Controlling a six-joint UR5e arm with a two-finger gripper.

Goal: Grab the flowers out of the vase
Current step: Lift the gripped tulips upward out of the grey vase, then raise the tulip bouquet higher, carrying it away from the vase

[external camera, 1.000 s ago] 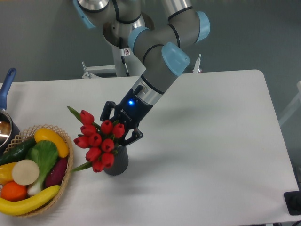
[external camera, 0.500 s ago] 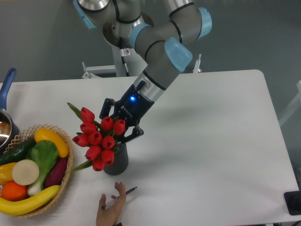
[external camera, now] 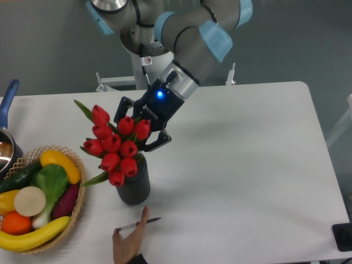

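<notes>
Above the vase [external camera: 133,184], the tool [external camera: 141,127] sits behind the heads of the flowers [external camera: 116,145], its dark fingers [external camera: 155,141] framing the bunch on either side. It appears clamped on the stems, though the blooms hide the contact itself.

Compared with a second ago, tool and bunch have risen together, straight up; the arm has drawn up with them. More of the vase's ribbed wall is now exposed below the lowest bloom. The stem ends cannot be seen, so it is unclear whether they are free of the mouth. Judgement: extraction is in progress, not complete.

A person's hand [external camera: 127,242] with a pen now rests near the front of the vase. A basket of fruit [external camera: 38,198] stands at left.
</notes>
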